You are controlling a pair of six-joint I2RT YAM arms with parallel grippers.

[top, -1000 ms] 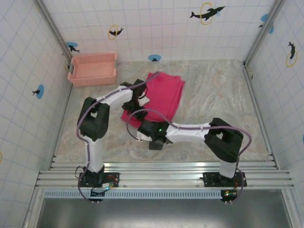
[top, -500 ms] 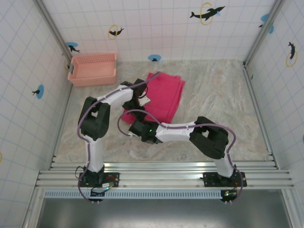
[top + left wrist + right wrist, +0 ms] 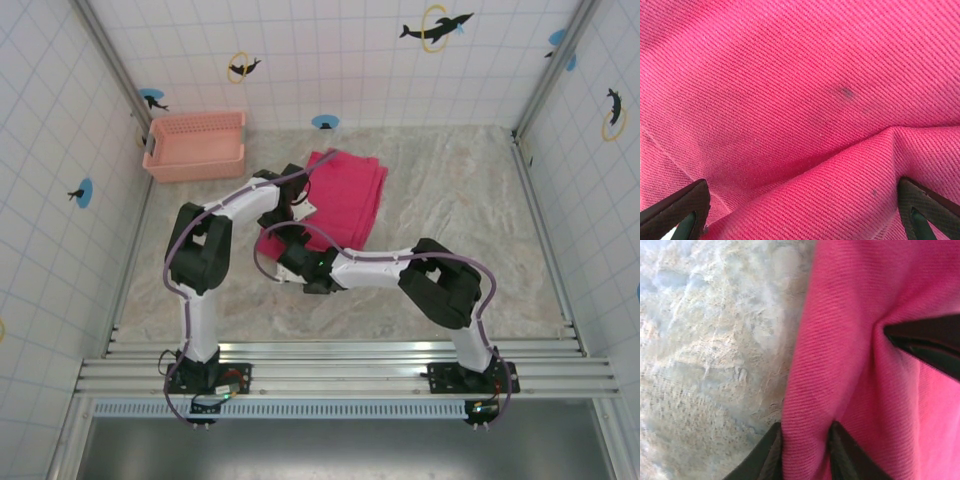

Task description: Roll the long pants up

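Note:
The long pants [image 3: 350, 195], bright magenta and folded into a strip, lie on the marbled table at the middle. My left gripper [image 3: 297, 200] rests on their left part. In the left wrist view its fingers [image 3: 675, 210] stand wide apart at the bottom corners, and the gripper [image 3: 802, 200] is open over a raised ridge of the pants [image 3: 790, 75]. My right gripper [image 3: 290, 255] sits at the pants' near left edge. The right wrist view has this gripper [image 3: 805, 442] shut on a fold of the pants [image 3: 840, 340], its fingers [image 3: 771, 455] pinching the cloth edge.
A pale salmon mesh basket [image 3: 195, 145] stands at the back left by the wall. Tiled walls close in the table [image 3: 470, 200] on three sides. A dark pointed part [image 3: 927, 342] presses into the cloth at the right of the right wrist view.
My right arm has swung left and forward to the pants' near edge, and its jaws have closed onto a fold of cloth. The left arm has stayed still and open.

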